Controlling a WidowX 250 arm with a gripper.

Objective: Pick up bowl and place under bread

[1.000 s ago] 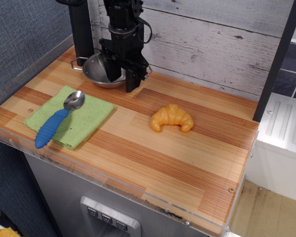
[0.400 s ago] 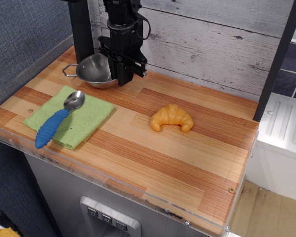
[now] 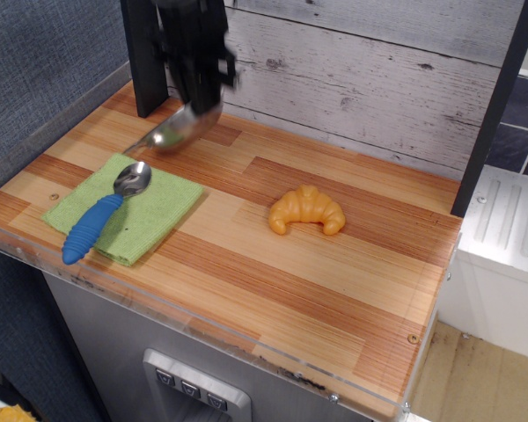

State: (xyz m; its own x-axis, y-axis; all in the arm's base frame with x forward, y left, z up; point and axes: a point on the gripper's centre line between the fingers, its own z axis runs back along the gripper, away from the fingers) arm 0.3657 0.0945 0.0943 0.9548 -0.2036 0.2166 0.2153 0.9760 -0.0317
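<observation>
The steel bowl [image 3: 181,129] hangs tilted at the back left of the wooden counter [image 3: 273,264]. Its right rim is up in my gripper [image 3: 201,98] and its left handle is down near the counter. My gripper is motion-blurred, comes down from the top of the view, and is shut on the bowl's rim. The orange-yellow croissant [image 3: 306,209] lies on the counter's middle, well to the right of and nearer than the bowl, and nothing touches it.
A green cloth [image 3: 145,220] lies at the front left with a blue-handled spoon [image 3: 95,221] on it. A black post [image 3: 144,58] stands just left of my gripper. A plank wall [image 3: 378,79] backs the counter. A dark upright [image 3: 497,105] and a white unit [image 3: 510,237] are at the right.
My gripper has risen and moved left, taking the bowl with it. The bowl has tipped from lying flat on the counter to hanging tilted. The croissant, cloth and spoon have not moved.
</observation>
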